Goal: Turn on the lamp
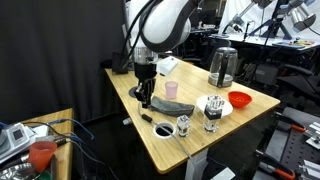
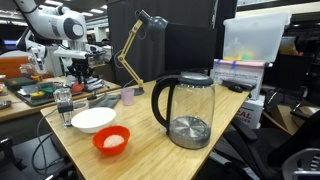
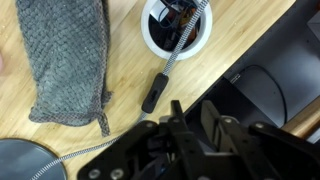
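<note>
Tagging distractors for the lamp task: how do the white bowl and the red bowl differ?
The white bowl is wider than the red bowl. The white bowl sits right by a glass jar; the red bowl sits apart from it, nearer the edge of the table. Both are round and stand upright.

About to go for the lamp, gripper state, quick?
Gripper: jaws partly open and closing, holding nothing.

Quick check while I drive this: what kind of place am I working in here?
Most likely a robotics lab or workshop, not a home. A dark curtain hangs behind the wooden table, equipment stands crowd the background, and clear plastic storage bins are stacked nearby.
</note>
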`<action>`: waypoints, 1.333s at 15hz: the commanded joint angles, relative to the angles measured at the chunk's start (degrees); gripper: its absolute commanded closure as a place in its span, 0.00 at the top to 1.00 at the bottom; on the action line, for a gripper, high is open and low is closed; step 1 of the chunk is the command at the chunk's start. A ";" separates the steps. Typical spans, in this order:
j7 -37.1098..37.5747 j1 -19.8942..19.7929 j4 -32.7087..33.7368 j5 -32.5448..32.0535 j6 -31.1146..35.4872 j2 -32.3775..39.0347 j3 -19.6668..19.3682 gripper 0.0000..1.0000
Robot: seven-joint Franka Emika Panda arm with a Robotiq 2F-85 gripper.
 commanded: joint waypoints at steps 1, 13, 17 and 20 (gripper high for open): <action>0.88 -0.07 2.10 0.14 -1.72 2.10 -0.35 0.01; 0.50 -0.14 5.85 -0.29 -0.61 5.98 -1.46 0.01; 0.50 -0.13 5.84 -0.29 -0.60 5.98 -1.45 0.01; 0.73 -0.08 6.62 -0.30 -1.02 6.75 -1.65 0.00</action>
